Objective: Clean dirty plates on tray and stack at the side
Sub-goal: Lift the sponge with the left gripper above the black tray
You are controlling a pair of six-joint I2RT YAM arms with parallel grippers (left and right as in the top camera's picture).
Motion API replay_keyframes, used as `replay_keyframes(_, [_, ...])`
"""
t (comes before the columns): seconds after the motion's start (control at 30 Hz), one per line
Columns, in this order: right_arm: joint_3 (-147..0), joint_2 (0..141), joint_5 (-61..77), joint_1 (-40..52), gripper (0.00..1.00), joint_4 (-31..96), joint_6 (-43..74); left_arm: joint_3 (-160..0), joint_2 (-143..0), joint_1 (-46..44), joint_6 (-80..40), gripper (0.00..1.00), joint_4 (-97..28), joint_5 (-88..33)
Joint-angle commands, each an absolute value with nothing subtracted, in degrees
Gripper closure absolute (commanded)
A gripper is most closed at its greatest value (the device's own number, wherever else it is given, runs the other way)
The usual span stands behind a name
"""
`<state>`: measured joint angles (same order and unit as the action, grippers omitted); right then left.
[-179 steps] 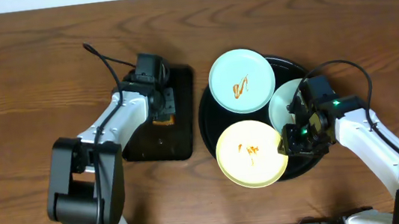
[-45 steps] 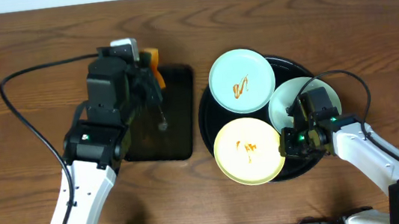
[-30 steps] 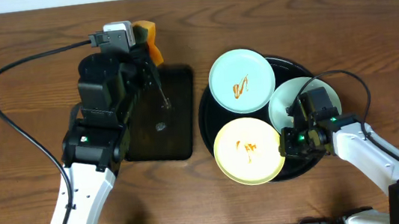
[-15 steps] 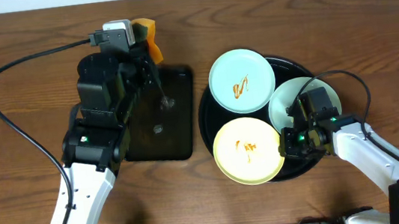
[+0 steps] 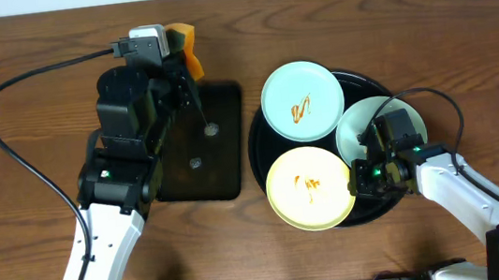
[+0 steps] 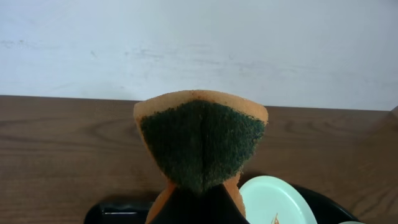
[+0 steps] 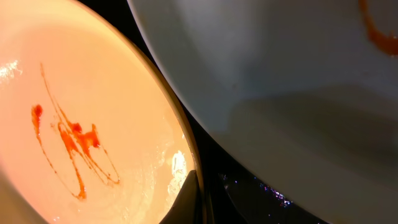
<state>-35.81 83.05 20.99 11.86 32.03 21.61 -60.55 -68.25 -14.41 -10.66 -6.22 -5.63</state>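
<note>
Under the right arm, much of the second mint-blue plate is lying hidden. The right wrist view is cropping it to a pale curved slab with a trace of sauce at the top corner. The right gripper is sitting at the right rim of the yellow plate. Close up, one dark fingertip is resting on each side of that rim. The left gripper is showing only as a dark patch at the bottom edge of its own camera, its fingers pinching the sponge from below and folding it into a fan.

The round tray is carrying all three plates: the first mint-blue plate on the far side, the yellow one on the near side, the half-hidden one to their right. The rectangular tray is lying just left of it, with two small glints on it that are too faint to name. The sponge is being held over its far end.

The sponge is orange foam with a coarse dark green scouring face. Both trays are gleaming glossy black. Orange-brown sauce squiggles are marking the yellow and the first mint-blue plate. The table is showing dark wood grain.
</note>
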Motion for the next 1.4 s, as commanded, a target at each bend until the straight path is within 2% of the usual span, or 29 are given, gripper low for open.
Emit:
replay_keyframes(0.0, [-35.38, 83.26, 21.23, 12.1, 0.99, 31.92, 21.85, -62.39, -67.18, -14.55, -10.07, 0.92, -6.31, -5.52])
replay_keyframes(0.93, [-35.38, 83.26, 21.23, 12.1, 0.99, 31.9, 21.85, -62.37, -67.4, -14.55, -10.09, 0.93, -6.83, -5.52])
replay_keyframes(1.37, [-35.38, 83.26, 21.26, 12.1, 0.99, 31.92, 21.85, -62.11, -74.22, -14.57, -11.73, 0.92, -18.26, -5.54])
